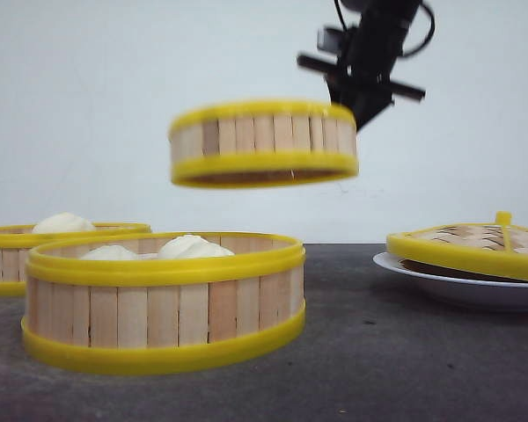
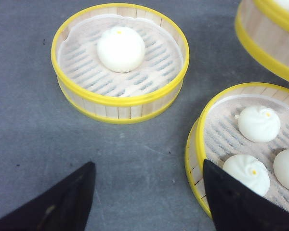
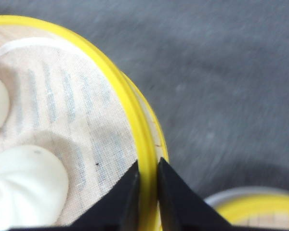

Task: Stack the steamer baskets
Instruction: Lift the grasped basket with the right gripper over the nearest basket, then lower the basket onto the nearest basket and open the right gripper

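Above the table (image 1: 405, 352), we see the right gripper (image 3: 148, 185) carrying one basket (image 1: 264, 143) in the air, its two fingers pinching the yellow rim at one edge, one finger inside the wall and one outside. The carried basket hangs nearly level, above and a little to the right of the near basket (image 1: 163, 303), which sits on the table with buns (image 1: 192, 247) inside. A third basket (image 1: 18, 255) sits behind it to the left, holding one bun. In the left wrist view the left gripper (image 2: 149, 192) hovers with its fingers spread and nothing between them, one fingertip just over the rim of the near basket. On the right a lid (image 1: 475, 246) rests tilted on a white plate (image 1: 462, 286). We judge the carry is midway: the lifted basket has not yet been brought over its target. The main risk is the grip itself. The basket is held at a single point on its rim, and it carries buns of its own, so it could sag or swing about the fingers, or slip free. If it comes down off centre, its lower rim may catch the near basket's upper rim and sit crooked, or push that basket aside. The buns in the near basket stand about as high as its rim, so a tilted descent could squash them.
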{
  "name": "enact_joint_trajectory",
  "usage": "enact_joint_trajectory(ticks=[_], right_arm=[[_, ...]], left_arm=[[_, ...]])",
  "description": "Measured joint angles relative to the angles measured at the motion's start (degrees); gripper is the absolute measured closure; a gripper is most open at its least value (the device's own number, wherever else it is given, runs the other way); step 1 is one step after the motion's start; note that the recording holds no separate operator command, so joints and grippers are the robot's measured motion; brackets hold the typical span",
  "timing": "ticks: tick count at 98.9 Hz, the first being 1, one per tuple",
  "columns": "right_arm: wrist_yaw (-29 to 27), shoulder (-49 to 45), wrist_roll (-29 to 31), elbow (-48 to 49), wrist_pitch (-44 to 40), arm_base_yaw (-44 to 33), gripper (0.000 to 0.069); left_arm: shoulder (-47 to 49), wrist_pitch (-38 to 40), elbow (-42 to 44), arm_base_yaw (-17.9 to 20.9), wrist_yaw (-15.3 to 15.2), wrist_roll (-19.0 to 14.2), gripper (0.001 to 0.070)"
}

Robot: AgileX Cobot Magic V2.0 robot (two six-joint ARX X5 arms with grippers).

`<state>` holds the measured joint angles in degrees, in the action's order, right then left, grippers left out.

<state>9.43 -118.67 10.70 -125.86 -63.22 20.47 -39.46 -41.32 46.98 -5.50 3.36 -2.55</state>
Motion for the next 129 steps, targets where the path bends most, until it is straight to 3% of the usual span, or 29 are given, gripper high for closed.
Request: enact_joint_trajectory(ticks=[21,40,54,89,129], right_arm=[[-0.3,7.1,0.0,-0.3,-4.4,5.1,0.0660],[-6.1,8.9,0.0,0.0,-7.1,10.0,0.0660],[-7.3,10.8,0.0,5.2,-6.5,13.2,0.0660],[-6.6,18.8,-0.1,25.9,8.2,16.8,0.0660],[-3.4,19.0,-1.3,36.7,20.8,16.0,0.0660]], left_arm=[[0.0,0.0,0.0,0.0,0.0,0.0,0.0282],[0.0,0.0,0.0,0.0,0.0,0.0,0.0282],[0.0,0.0,0.0,0.0,0.0,0.0,0.0282],[0.0,0.0,0.0,0.0,0.0,0.0,0.0282],[0.0,0.0,0.0,0.0,0.0,0.0,0.0282]])
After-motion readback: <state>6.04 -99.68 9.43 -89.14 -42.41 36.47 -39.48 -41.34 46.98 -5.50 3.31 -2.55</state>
